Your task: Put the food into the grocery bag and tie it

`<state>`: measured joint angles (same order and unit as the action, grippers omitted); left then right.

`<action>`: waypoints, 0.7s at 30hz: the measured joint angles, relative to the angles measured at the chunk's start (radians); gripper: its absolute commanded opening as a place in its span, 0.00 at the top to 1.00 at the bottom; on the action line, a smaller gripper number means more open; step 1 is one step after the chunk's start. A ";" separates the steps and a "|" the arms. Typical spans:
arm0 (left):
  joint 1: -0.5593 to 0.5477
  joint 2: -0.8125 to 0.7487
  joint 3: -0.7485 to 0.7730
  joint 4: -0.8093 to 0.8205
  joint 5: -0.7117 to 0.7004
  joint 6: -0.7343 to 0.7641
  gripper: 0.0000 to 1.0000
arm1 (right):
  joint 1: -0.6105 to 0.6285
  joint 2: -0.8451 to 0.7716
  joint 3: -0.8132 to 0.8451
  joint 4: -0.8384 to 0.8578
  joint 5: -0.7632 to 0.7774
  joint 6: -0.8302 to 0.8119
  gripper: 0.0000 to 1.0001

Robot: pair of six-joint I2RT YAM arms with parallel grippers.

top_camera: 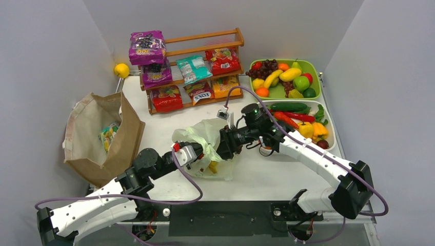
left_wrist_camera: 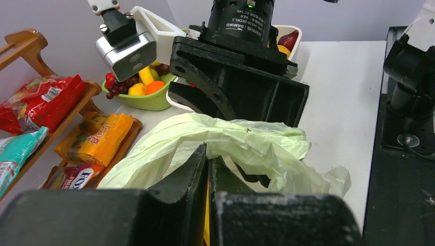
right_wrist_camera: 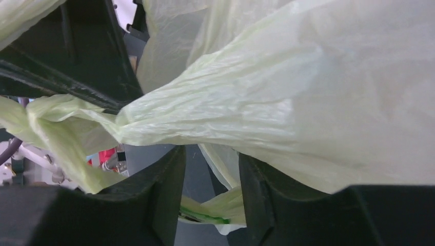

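Gripping a twisted strand of the thin, translucent pale green plastic carrier bag [left_wrist_camera: 241, 141], the left gripper [left_wrist_camera: 208, 154] has its jaws all but closed, with film pinched at the tips. The right gripper [right_wrist_camera: 209, 156] faces it at close quarters with the bag mouth between the two. Its jaws stand part-open with a clear gap. Film drapes over the fingertips, but nothing is seen clamped between them. The twisted strand runs crosswise just beyond the right jaws, its long axis reaching from the left jaws' pinch to the bag body. In my judgement the tying step is in hand, and the right arm is the nearer one to take that strand. A glossy yellow toy banana bunch [top_camera: 213, 166] shows through the film below both jaws, so some food is inside. The bag rests on the flat white table [top_camera: 267, 174]. Well beyond the jaws stand a slatted wooden rack [top_camera: 205, 37] of colourful crinkly snack packets [top_camera: 166, 97], a lime green plastic tray [top_camera: 308, 62] and a white tray [top_camera: 331, 120] of toy produce. Off to the left jaws' side is a stiff brown paper bag [top_camera: 128, 128]. Plain grey walls enclose the table.
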<state>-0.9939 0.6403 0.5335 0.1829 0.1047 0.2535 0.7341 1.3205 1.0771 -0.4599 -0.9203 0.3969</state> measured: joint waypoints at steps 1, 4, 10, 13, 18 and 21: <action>0.000 -0.008 -0.003 -0.003 -0.002 -0.008 1.00 | 0.010 0.000 0.000 0.010 0.000 0.002 0.55; 0.000 -0.022 -0.006 -0.011 -0.014 -0.033 1.00 | 0.046 0.002 0.000 0.051 -0.001 0.008 0.53; 0.000 -0.031 -0.006 -0.019 -0.041 -0.090 1.00 | 0.090 0.012 0.000 0.172 -0.003 0.036 0.53; 0.000 -0.031 -0.006 -0.025 -0.050 -0.118 1.00 | 0.105 0.035 0.000 0.226 -0.005 0.049 0.53; 0.000 -0.026 0.003 -0.049 -0.070 -0.166 1.00 | 0.138 0.065 0.000 0.274 -0.011 0.063 0.53; 0.000 -0.002 0.043 -0.085 -0.079 -0.193 1.00 | 0.158 0.065 0.000 0.285 -0.012 0.064 0.53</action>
<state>-0.9943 0.6384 0.5762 0.0982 0.0261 0.0608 0.8925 1.3857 1.0771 -0.1749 -0.9325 0.4606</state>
